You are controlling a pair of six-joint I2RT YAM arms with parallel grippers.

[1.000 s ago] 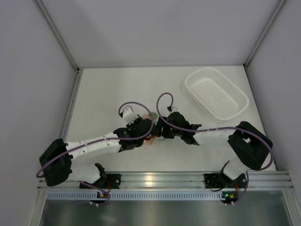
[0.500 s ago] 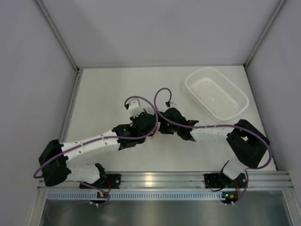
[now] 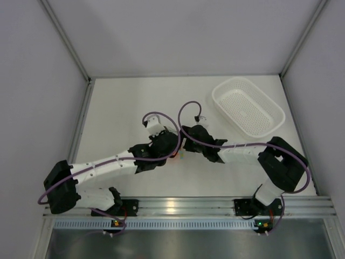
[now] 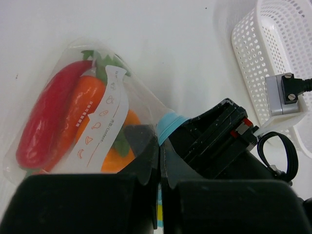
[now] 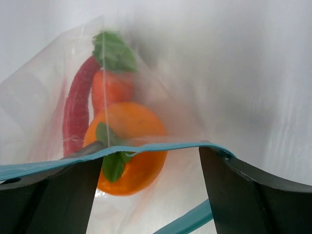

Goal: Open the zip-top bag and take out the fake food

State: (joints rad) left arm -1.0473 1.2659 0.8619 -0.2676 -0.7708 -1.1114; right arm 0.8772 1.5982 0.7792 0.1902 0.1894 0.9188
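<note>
**Left gripper (image 4: 158, 146) pinches bag (image 4: 113, 109); right gripper (image 5: 151, 146) spread at its mouth**

From above, the two arms meet at the middle of the table (image 3: 124, 108). The bag lies there, almost wholly hidden under the wrists, with only a speck of red and green showing. The basket (image 3: 247, 108) stands well apart, at 2 o'clock from that spot.

The left gripper is clenched. Its fingers are pressed nearly together, and the bag's blue zip strip (image 5: 146, 145) shows in the slit between them. In its camera the bag spreads toward 10 o'clock. The chili (image 4: 46, 122) lies along the 9 o'clock side, with the carrot (image 4: 78, 112) touching it. The orange (image 5: 130, 124) is nearest the zip, partly behind the fingers. A white printed label crosses the film over the carrot. The right gripper's black body sits just beside, at 3 o'clock.

The right gripper's fingers stand apart. One zip strip runs from fingertip to fingertip, touching both. I cannot tell whether it is hooked there or only rests. A second blue strip shows at 5 o'clock, apart from the first, so the mouth is parted. Through the film the orange sits in the centre, with the carrot and chili toward 11 o'clock. All three are inside.
</note>
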